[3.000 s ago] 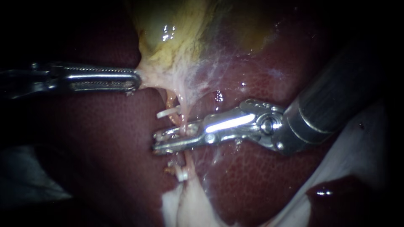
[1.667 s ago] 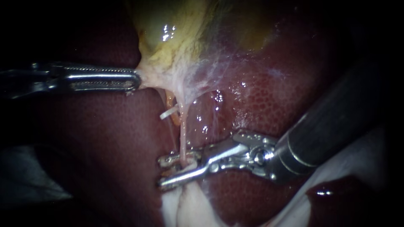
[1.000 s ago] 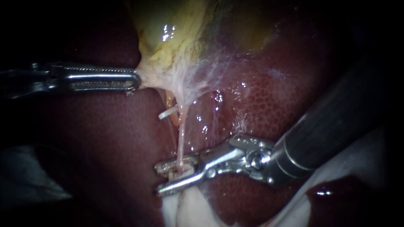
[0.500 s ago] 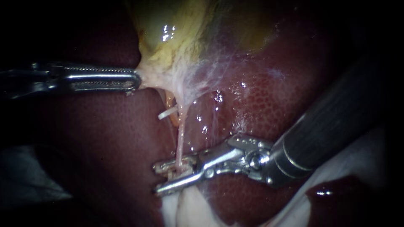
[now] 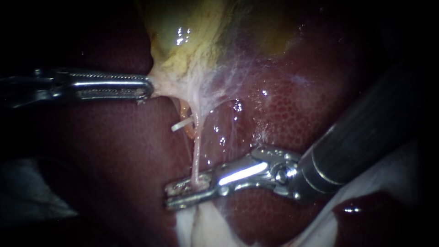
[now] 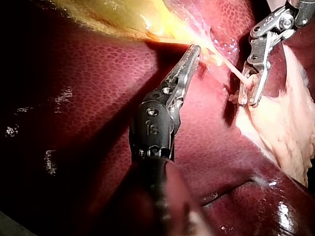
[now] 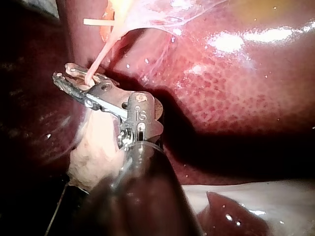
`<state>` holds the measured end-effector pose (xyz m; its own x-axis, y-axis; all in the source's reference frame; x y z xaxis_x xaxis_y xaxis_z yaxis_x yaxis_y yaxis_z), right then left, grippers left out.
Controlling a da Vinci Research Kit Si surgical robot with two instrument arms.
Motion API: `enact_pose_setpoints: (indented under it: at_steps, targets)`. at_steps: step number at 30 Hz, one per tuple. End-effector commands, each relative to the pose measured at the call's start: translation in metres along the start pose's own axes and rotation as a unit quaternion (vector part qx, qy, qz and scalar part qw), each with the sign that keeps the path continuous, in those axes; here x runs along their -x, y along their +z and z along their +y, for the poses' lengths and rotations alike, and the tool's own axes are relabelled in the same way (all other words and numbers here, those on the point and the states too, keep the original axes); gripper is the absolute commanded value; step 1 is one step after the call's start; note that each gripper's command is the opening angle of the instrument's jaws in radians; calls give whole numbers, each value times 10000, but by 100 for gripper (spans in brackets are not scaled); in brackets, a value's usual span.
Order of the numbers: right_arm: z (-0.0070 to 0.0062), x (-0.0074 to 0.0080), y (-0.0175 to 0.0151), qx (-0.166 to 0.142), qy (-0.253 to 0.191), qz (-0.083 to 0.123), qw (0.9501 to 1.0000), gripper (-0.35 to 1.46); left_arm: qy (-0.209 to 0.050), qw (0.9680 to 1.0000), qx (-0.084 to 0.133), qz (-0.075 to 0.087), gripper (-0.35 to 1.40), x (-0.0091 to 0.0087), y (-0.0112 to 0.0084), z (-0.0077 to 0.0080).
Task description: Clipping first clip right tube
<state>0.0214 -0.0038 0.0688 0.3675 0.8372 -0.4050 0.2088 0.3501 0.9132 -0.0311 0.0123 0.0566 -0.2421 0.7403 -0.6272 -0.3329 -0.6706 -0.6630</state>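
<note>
Jaws on my right instrument [image 5: 170,196] were wide apart around the right tube [image 5: 196,153] half a second before. Now they were squeezed together on it, low down, just above the pale tissue [image 5: 201,226]. That likely meant the clip was being pressed shut, though I could not see it. My left instrument [image 5: 147,88] stayed clamped on the gallbladder [image 5: 183,45], pulling the tube tight over the liver [image 5: 283,114]. One white clip [image 5: 181,124] sat on the other tube [image 5: 184,111].
</note>
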Motion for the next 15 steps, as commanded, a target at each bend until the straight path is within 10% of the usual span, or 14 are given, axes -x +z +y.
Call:
enact_pose_setpoints:
  at_steps: [1, 15]
  targets:
    - [0, -1, 0, -4, 77, 1, 10000, -20, 0, 10000, -2, -1, -35, 0, 0, 0]
    - [1, 4, -3, -11, 154, -13, 9999, -35, 0, 10000, -2, 0, -35, 0, 0, 0]
